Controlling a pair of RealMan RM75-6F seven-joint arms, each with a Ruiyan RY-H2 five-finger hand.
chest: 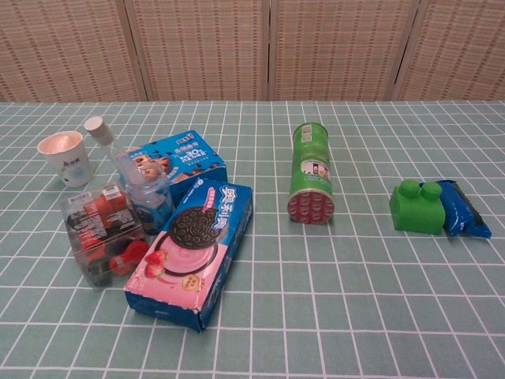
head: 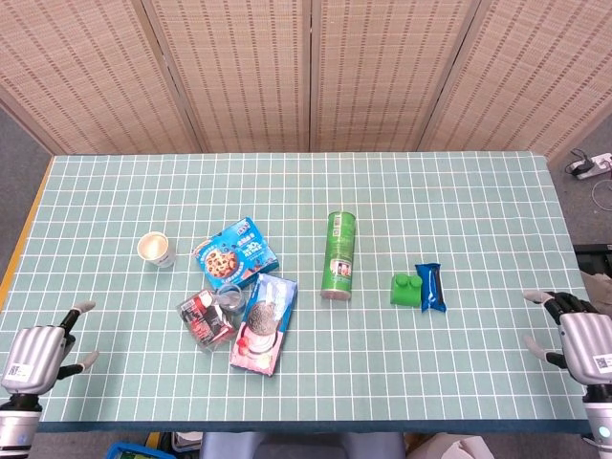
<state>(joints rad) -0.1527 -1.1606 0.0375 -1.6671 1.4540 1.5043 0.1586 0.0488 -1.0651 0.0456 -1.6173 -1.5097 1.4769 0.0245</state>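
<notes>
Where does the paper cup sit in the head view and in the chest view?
Head view: the paper cup stands left of centre, left of the blue cookie box.
Chest view: the paper cup is at the far left, behind the clear plastic container.
Shared landmark: the green chip can, lying right of the snack cluster in both.

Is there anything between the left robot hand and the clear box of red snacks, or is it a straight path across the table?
Nothing visible stands between them. The left robot hand is open at the table's near left edge, and only bare tablecloth lies between it and the clear box. The paper cup sits farther back, off that line.
</notes>
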